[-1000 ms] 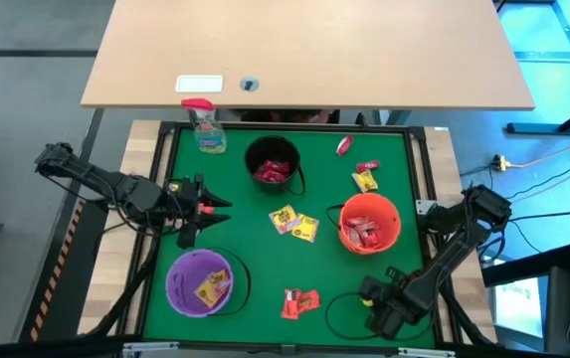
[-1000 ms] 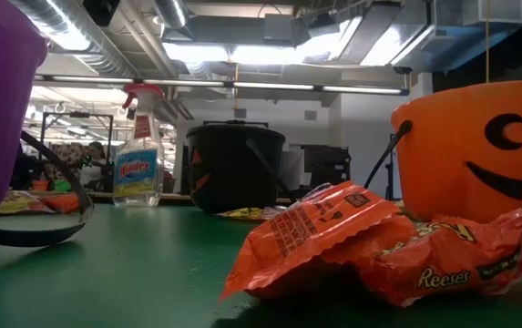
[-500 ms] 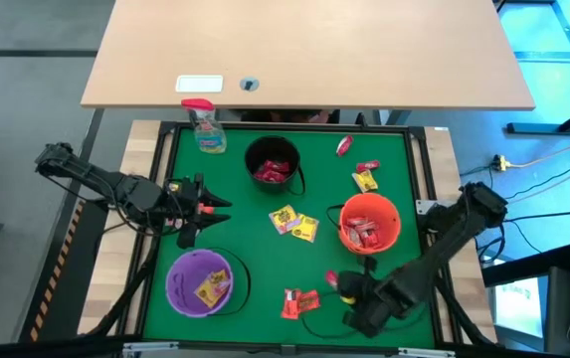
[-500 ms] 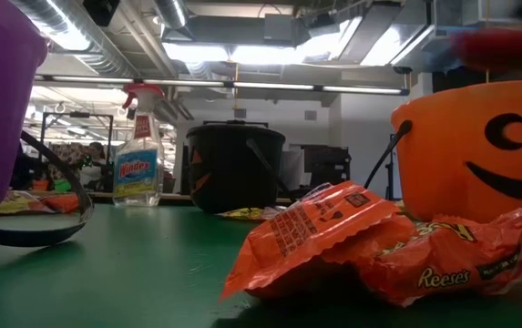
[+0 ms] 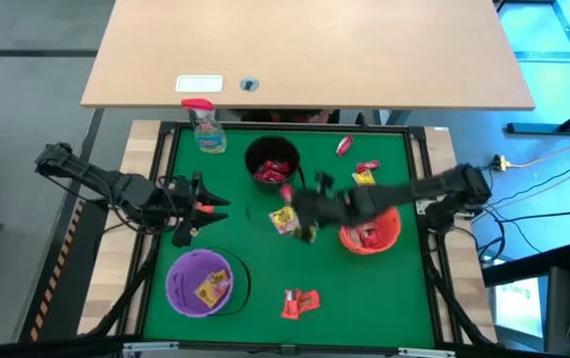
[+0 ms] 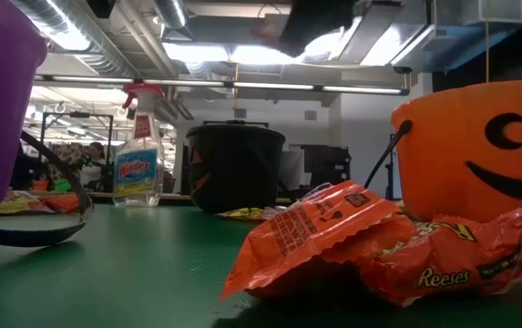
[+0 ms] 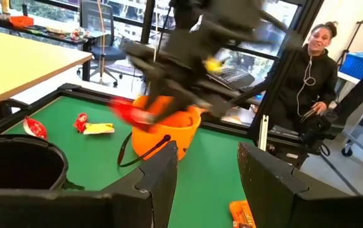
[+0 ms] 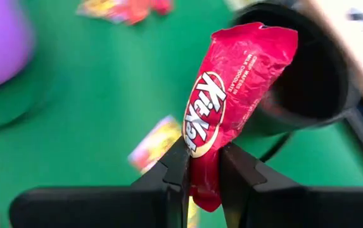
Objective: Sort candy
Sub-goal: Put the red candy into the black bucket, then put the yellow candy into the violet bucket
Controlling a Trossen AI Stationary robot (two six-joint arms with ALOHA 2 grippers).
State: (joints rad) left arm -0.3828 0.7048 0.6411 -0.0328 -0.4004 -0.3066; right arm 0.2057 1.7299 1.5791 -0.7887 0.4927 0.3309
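A shiny red wrapped candy packet (image 8: 232,101) is pinched by its lower end only between the right gripper (image 8: 201,166) fingers; in a fast swing it could slip free short of the round black plastic bucket (image 5: 271,162). The right arm is stretched across the mat, just beside that bucket. The left gripper (image 7: 201,166) is parked near the mat's left edge, jaws apart, empty.

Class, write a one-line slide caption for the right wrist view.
Right gripper pinches a red KitKat upright in its fingers, heading over the green table toward the black bucket.
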